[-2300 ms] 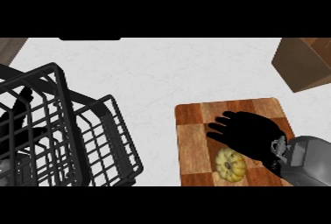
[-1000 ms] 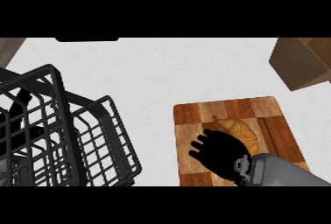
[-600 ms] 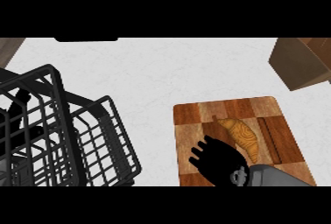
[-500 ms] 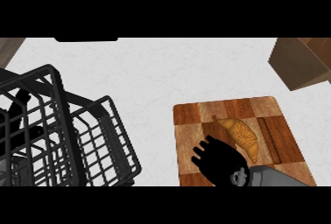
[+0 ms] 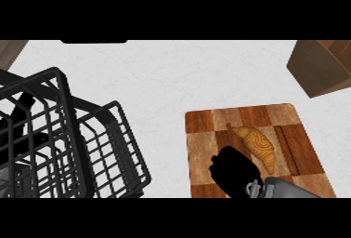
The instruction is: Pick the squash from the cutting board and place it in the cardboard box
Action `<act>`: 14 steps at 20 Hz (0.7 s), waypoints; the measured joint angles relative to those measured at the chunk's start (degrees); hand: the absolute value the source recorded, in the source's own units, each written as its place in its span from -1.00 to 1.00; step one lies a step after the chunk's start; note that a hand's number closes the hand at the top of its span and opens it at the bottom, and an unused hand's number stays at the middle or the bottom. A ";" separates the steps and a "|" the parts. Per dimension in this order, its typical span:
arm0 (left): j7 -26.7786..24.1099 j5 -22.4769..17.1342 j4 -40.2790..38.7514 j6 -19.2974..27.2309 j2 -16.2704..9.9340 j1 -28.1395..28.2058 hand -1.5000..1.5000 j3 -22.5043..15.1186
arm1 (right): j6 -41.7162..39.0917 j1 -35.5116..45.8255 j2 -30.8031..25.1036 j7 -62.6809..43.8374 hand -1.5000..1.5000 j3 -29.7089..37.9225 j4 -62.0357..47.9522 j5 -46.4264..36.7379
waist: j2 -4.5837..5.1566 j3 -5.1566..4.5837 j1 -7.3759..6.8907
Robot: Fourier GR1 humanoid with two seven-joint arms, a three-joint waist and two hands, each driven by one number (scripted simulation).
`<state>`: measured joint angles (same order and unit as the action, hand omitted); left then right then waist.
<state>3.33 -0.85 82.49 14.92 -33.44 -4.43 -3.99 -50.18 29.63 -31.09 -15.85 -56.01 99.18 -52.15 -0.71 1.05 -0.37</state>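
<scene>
- The croissant, tan and curved, lay on the wooden cutting board, right of the board's middle, long axis running from upper left to lower right.
- The right hand came in from the lower edge on a grey forearm and sat over the board's lower-left part, just left of the croissant's lower end.
- Fingers looked bunched together into one dark mass; couldn't tell how far curled they were.
- Couldn't tell if the hand touched the squash. It was hidden beneath the hand in the view, and nothing showed fingers wrapped round it; the croissant's whole length was still visible and flat on the board.
- The cardboard box sat at the upper right corner, well apart from the board, partly cut off by the edge.
- A black wire basket filled the left side, tilted in view, standing clear of the board with bare white counter between them.
- Dark shapes showed through the basket's wires at far left; too obscured to identify.
- A brown corner showed at top left, and a dark flat shape at the top edge; neither identifiable.
- The left hand wasn't clearly visible anywhere.
</scene>
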 measured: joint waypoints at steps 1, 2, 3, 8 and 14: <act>-0.01 -0.01 -0.05 -0.01 0.02 -0.08 0.00 -0.03 | 2.02 0.28 -0.06 1.13 1.00 -0.40 -0.60 -0.97 | -0.01 -0.01 -0.06; 0.05 0.20 -0.21 0.29 -0.02 -0.21 0.00 -0.26 | 3.92 0.67 0.16 1.90 1.00 -0.92 -1.28 -2.16 | -0.05 0.02 -0.11; 0.19 0.47 -0.29 0.70 -0.11 -0.20 0.00 -0.47 | 5.30 0.72 -0.09 2.47 1.00 -1.27 -1.13 -3.20 | -0.08 0.05 -0.06; 0.57 0.58 -0.03 1.00 -0.23 0.05 0.00 -0.39 | 13.58 1.25 -1.29 5.64 1.00 -0.49 -2.90 -7.13 | -0.04 0.03 0.13; 2.08 0.16 1.74 2.68 -1.82 6.39 0.00 2.86 | 25.56 -4.40 -8.67 -0.49 1.00 22.33 -8.03 -0.15 | -0.21 0.80 6.78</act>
<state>5.42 -0.70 84.23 17.60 -35.26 1.96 -1.12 -24.62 25.23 -39.77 -16.34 -33.68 91.15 -52.29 -0.92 1.85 6.40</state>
